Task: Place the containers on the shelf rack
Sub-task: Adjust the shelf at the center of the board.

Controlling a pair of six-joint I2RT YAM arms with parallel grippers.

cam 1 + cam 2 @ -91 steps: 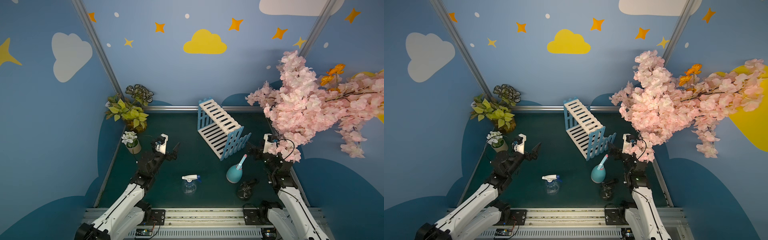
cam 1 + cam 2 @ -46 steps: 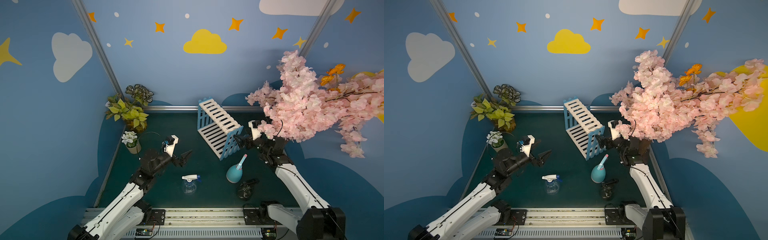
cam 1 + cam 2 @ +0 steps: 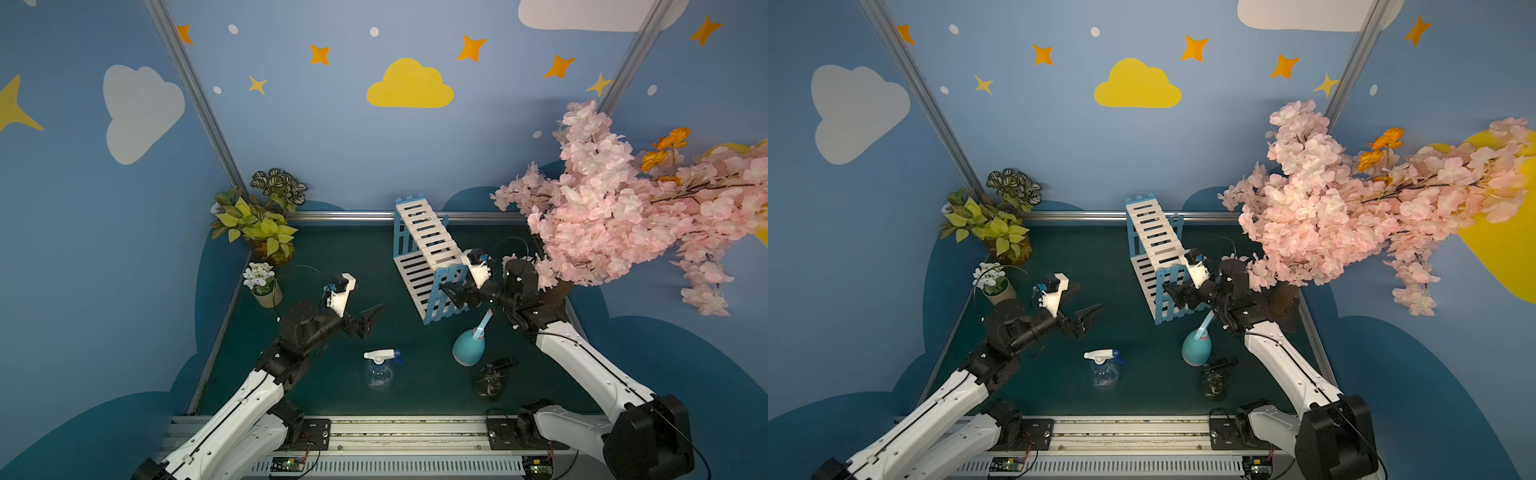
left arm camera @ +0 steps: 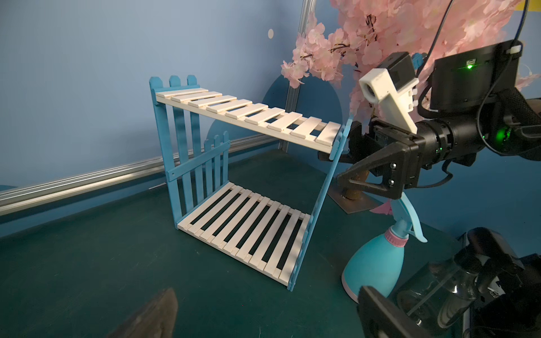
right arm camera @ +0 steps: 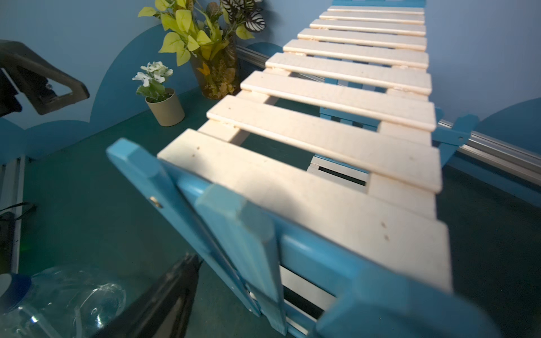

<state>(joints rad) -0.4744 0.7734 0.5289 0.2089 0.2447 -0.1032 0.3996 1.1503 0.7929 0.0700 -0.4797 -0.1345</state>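
Note:
The shelf rack (image 3: 428,245) (image 3: 1156,241) stands skewed at the back centre, its light-blue near side frame leaning. My right gripper (image 3: 455,296) (image 3: 1173,293) is at that frame's top, jaws open astride it; the left wrist view shows one finger (image 4: 366,172) on each side. The clear white-trigger container (image 3: 378,370) (image 3: 1104,370), the teal pink-tipped one (image 3: 467,351) (image 3: 1196,351) and the dark one (image 3: 490,382) (image 3: 1214,380) stand on the mat in front. My left gripper (image 3: 370,320) (image 3: 1086,320) hovers open and empty, left of the rack, above the clear container.
A beige pot of white flowers (image 3: 264,286) and a leafy plant (image 3: 262,224) stand at the back left. A pink blossom tree (image 3: 623,216) overhangs the right side; its base plate (image 4: 351,196) lies behind the teal container. Metal rail along the back wall.
Both arms have moved inward. My right gripper has come up to the rack's near side frame and its jaws have narrowed slightly. My left gripper has moved toward the middle.

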